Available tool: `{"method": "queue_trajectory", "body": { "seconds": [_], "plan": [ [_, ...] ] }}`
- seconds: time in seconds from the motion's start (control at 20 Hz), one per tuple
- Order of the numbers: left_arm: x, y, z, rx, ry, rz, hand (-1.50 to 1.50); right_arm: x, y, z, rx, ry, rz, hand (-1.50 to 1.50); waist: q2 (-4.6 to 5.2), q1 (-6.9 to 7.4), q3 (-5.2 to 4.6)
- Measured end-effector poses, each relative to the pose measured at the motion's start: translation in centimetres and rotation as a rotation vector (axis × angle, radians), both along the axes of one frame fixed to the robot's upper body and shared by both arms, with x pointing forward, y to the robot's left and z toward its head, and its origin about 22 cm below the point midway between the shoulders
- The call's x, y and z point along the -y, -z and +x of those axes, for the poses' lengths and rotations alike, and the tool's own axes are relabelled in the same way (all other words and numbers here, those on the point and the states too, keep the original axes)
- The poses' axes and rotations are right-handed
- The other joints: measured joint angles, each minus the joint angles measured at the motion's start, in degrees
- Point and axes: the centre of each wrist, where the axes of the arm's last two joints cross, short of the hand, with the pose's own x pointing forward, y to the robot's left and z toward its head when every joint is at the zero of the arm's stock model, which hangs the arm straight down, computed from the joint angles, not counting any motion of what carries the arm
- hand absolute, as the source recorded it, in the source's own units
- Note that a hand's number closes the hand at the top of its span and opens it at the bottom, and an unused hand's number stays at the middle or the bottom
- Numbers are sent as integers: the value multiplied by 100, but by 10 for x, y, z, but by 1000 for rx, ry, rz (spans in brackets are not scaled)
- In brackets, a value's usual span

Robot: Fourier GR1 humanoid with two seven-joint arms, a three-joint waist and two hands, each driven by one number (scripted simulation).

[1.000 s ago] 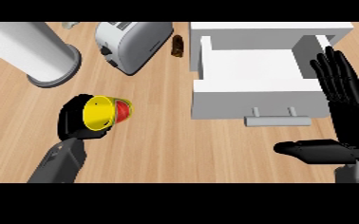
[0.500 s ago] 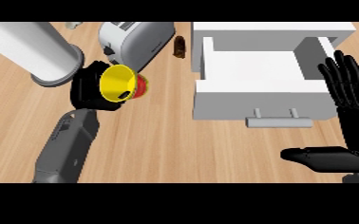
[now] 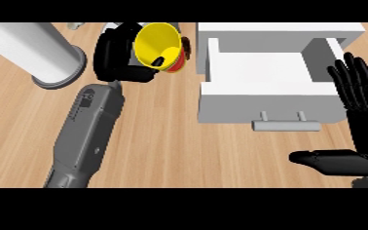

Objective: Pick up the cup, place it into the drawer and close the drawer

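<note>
Light wood-grain worktop [image 3: 179,146] filled the view, planks running top to bottom. Large white cylindrical canister with a grey base rim [image 3: 43,53] lay at upper left on the worktop. Lighting even and flat, with only soft shadows on the wood. No walls, floor or windows fell within view.

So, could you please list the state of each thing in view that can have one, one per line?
Cup: held off the counter in the left hand, tilted, its mouth facing the camera.
Drawer: pulled open, nothing inside it.
Left hand: curled round the cup.
Right hand: open, fingers straight, at the right edge beside the drawer.
</note>
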Motion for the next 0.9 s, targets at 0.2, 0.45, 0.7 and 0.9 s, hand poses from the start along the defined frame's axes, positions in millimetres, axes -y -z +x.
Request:
{"method": "queue_trajectory", "body": {
  "seconds": [0.2, 0.45, 0.7, 0.9],
  "plan": [
    [32, -40, 5, 6, 16, 49, 150, 5, 1, 2, 3, 0, -1, -150, 8, -27, -1],
    [74, -70, 10, -10, 11, 101, 150, 2, 2, 0, 5, 3, 1, -150, 25, -94, -3],
    [102, -88, 21, -62, 1, 121, 150, 6, 4, -3, 12, -11, 3, -150, 45, -162, -2],
    [121, -98, 26, -119, 4, 131, 150, 9, 2, 2, 11, -14, 1, -150, 54, -181, -2]
  ]
}}
